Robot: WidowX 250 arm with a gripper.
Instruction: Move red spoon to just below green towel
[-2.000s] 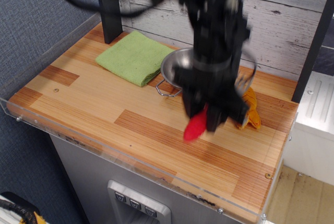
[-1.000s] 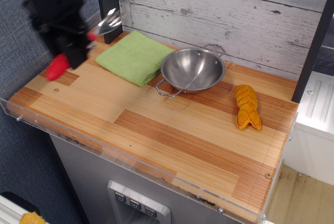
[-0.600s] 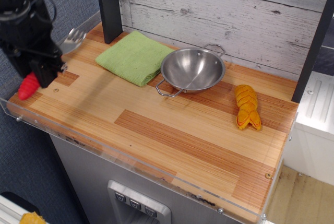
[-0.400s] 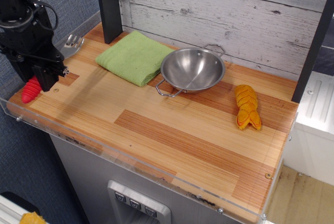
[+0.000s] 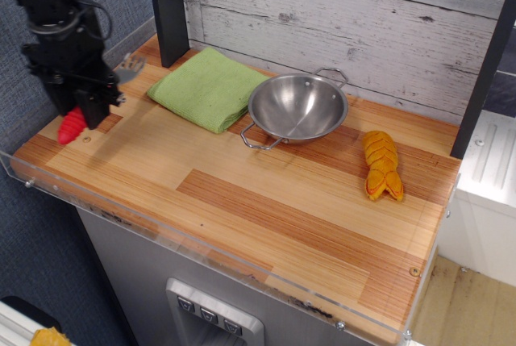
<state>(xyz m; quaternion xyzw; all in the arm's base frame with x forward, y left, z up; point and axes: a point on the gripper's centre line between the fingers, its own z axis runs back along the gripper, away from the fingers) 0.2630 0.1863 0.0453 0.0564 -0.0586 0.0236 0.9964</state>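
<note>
While I am watching the far left of the table (image 5: 266, 201), the gripper (image 5: 90, 108) is pinching the red spoon (image 5: 72, 126) around its middle. The red handle is sticking out below-left of it, the metal head above-right. The green towel (image 5: 208, 87) is lying to its right, the bowl (image 5: 298, 108) and yellow toy (image 5: 381, 164) farther right.
</note>
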